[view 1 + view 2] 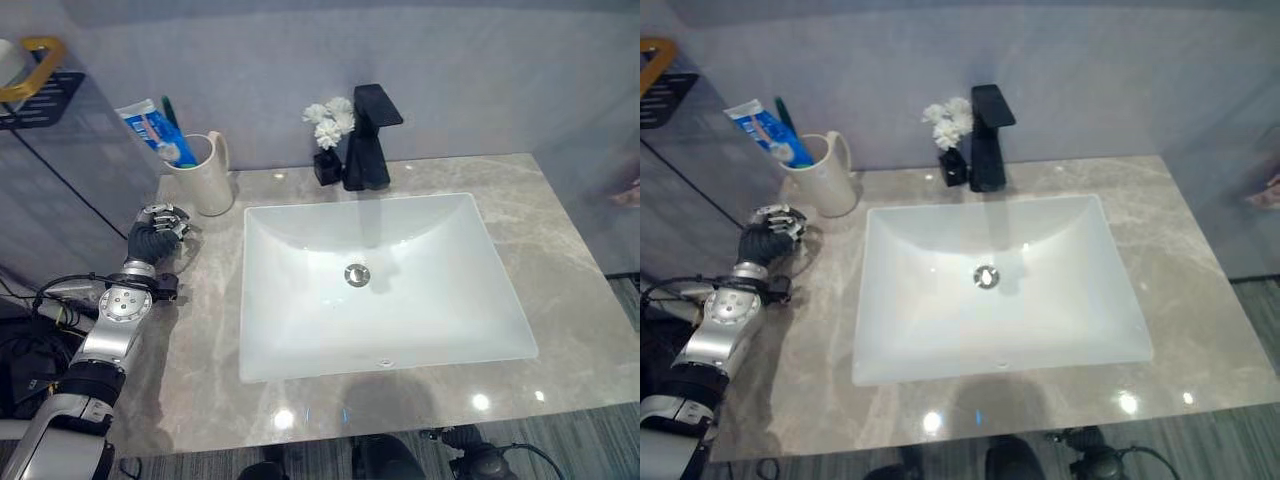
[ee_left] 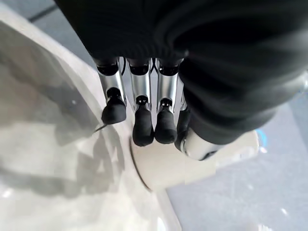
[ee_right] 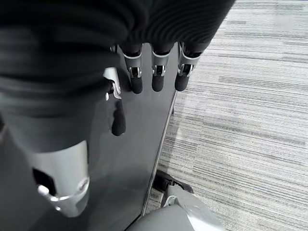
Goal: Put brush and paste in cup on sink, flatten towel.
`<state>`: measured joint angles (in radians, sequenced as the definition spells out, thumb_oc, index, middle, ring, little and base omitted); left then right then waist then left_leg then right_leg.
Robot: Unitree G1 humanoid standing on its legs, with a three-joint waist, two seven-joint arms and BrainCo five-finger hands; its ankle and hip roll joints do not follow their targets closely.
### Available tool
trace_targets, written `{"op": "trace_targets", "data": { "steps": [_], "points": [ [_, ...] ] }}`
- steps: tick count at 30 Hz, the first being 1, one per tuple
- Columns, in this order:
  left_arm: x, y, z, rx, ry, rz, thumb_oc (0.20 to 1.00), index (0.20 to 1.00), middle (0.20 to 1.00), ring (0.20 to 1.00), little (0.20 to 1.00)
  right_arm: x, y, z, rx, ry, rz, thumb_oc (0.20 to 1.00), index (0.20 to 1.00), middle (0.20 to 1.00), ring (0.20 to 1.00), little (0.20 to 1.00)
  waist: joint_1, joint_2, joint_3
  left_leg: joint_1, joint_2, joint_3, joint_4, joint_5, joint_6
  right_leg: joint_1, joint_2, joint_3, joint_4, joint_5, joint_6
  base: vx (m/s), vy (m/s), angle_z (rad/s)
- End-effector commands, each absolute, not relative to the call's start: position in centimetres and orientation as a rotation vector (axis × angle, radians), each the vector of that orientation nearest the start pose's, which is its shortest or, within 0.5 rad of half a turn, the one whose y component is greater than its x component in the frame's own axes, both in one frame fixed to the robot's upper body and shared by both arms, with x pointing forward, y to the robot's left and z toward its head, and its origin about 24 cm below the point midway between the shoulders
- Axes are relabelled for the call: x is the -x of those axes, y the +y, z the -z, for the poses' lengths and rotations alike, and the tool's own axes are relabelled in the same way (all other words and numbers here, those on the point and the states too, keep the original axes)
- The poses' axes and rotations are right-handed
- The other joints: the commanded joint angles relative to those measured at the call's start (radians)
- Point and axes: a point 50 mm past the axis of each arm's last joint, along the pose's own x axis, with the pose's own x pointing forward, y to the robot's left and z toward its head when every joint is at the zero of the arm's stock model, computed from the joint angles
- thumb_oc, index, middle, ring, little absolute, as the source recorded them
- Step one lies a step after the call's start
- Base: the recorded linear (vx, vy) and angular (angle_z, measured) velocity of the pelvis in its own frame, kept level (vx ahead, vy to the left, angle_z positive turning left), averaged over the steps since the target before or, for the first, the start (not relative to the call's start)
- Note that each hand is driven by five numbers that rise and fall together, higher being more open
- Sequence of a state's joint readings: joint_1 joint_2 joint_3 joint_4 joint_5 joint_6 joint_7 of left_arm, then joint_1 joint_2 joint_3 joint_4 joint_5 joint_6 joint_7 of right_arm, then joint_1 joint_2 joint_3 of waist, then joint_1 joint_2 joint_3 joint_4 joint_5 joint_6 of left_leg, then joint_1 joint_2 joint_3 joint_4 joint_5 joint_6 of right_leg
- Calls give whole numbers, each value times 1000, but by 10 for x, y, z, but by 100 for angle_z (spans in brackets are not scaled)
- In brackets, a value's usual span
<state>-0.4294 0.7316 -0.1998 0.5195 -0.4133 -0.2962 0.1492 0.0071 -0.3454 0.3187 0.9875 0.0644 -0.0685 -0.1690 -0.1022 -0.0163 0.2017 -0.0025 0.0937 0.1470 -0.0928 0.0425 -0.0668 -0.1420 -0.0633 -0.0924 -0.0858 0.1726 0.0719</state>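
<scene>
1. The cup (image 1: 205,175) stands on the counter (image 1: 570,300) at the sink's (image 1: 380,280) back left corner. The toothpaste (image 1: 155,130) and toothbrush (image 1: 168,110) stand in it, both leaning left.
2. The left hand (image 1: 155,235) rests just in front of the cup, fingers curled, holding nothing.
3. The right hand (image 3: 144,77) hangs above the floor (image 3: 250,120), fingers relaxed and empty.
4. Judgement: the left hand is nearer the cup.

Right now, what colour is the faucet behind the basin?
Black, matte-looking. The faucet shows best in the left eye view, standing beside a small vase of white flowers.
</scene>
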Motion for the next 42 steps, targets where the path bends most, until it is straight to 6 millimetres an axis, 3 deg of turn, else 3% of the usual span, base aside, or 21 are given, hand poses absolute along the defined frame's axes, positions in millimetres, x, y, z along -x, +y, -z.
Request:
{"op": "trace_targets", "data": {
  "steps": [1, 12, 18, 23, 28, 32, 36, 42],
  "points": [
    [-330, 296, -168, -382, -354, -218, 200, 200, 200, 200, 200, -201, -229, 100, 471, 643, 27, 1000, 1000, 1000, 1000, 1000, -2, 7, -45, -53, -67, 8, 91, -64, 44, 14, -63, 29, 54, -51, 92, 36, -51, -5],
    [-337, 318, -186, -404, -357, -349, 200, 200, 200, 200, 200, -215, -212, 95, 473, 588, -38, 1000, 1000, 1000, 1000, 1000, -5, 21, -14, -77, -55, 19, 38, -34, 30, -34, -52, 53, 30, -31, 98, 29, -21, -4],
    [-342, 319, -193, -406, -364, -377, 200, 200, 200, 200, 200, -227, -201, 88, 477, 540, -74, 1000, 1000, 1000, 1000, 1000, -1, 30, -2, -88, -53, 17, 19, -22, 23, -46, -50, 55, 9, -23, 101, 41, -21, -4],
    [-353, 301, -206, -406, -413, -340, 200, 200, 200, 200, 200, -248, -187, 75, 487, 468, -105, 1000, 1000, 1000, 1000, 1000, 12, 43, 7, -116, -43, 3, 6, -2, 10, -67, -47, 47, -1, -19, 100, 27, -40, 1],
    [-361, 288, -214, -444, -435, -310, 200, 200, 200, 200, 200, -256, -185, 68, 473, 434, -87, 1000, 1000, 1000, 1000, 1000, 13, 55, 14, -136, -41, -11, 6, 6, 3, -80, -49, 34, -1, -20, 100, 14, -41, 12],
    [-364, 274, -229, -573, -507, -310, 200, 200, 200, 200, 200, -261, -183, 63, 482, 403, -82, 1000, 1000, 1000, 1000, 1000, 14, 63, 22, -150, -36, -16, 6, 9, -3, -92, -46, 34, -1, -22, 100, 14, -33, 4],
    [-363, 267, -230, -599, -536, -314, 200, 200, 200, 200, 200, -262, -187, 62, 486, 397, -58, 1000, 1000, 1000, 1000, 1000, 13, 65, 26, -154, -33, -14, 6, 10, -5, -99, -45, 41, -1, -22, 99, 5, -10, 0],
    [-371, 252, -237, -602, -565, -304, 200, 200, 200, 200, 200, -260, -199, 62, 501, 412, -26, 1000, 1000, 1000, 1000, 1000, -2, 92, 42, -172, -39, -23, 6, 17, -10, -112, -56, 40, -1, -24, 98, -4, -5, 1]
  ]
}}
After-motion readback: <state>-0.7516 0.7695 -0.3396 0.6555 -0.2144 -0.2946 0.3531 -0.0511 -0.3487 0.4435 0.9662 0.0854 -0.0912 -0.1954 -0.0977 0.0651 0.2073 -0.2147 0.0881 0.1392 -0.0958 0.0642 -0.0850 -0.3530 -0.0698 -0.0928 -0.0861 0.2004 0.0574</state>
